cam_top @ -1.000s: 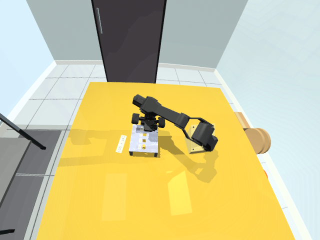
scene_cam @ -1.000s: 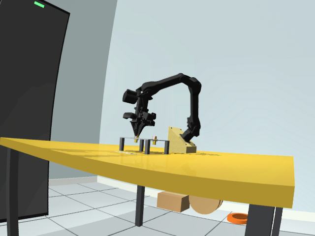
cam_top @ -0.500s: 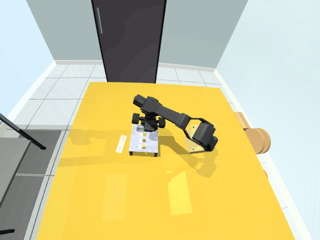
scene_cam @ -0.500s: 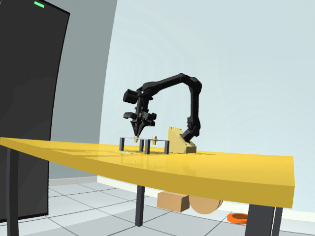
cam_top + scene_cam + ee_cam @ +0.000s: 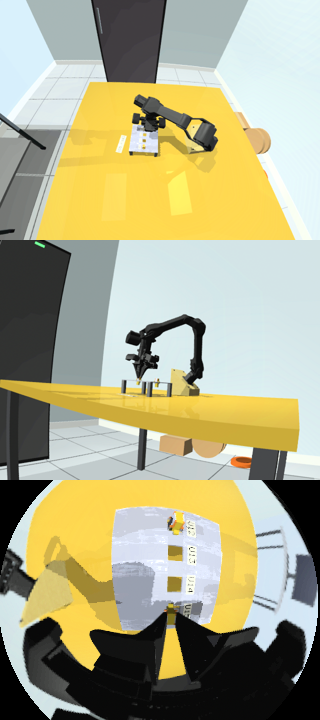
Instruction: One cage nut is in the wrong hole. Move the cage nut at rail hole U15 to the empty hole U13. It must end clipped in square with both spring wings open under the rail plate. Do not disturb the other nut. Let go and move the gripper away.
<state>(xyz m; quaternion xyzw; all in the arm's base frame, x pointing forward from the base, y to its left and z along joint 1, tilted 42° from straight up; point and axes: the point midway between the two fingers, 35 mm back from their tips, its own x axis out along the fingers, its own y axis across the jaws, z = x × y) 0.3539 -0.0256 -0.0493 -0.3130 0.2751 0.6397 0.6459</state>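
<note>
Yellow nut (image 5: 138, 381) (image 5: 171, 613) underside; exterior only.

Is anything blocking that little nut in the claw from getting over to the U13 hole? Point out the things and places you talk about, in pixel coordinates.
Nothing visible stands above the plate (image 5: 152, 143) (image 5: 135, 545) on the way. The gripper (image 5: 138, 378) (image 5: 171, 614) is shut on the U15 nut (image 5: 138, 382) (image 5: 171, 618); only the empty U14 hole (image 5: 174, 584) lies between it and U13 (image 5: 175, 553).

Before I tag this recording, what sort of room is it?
Probably a workshop or lab: a robot arm on a yellow table, a tiled floor and a tall dark cabinet or door.
</note>
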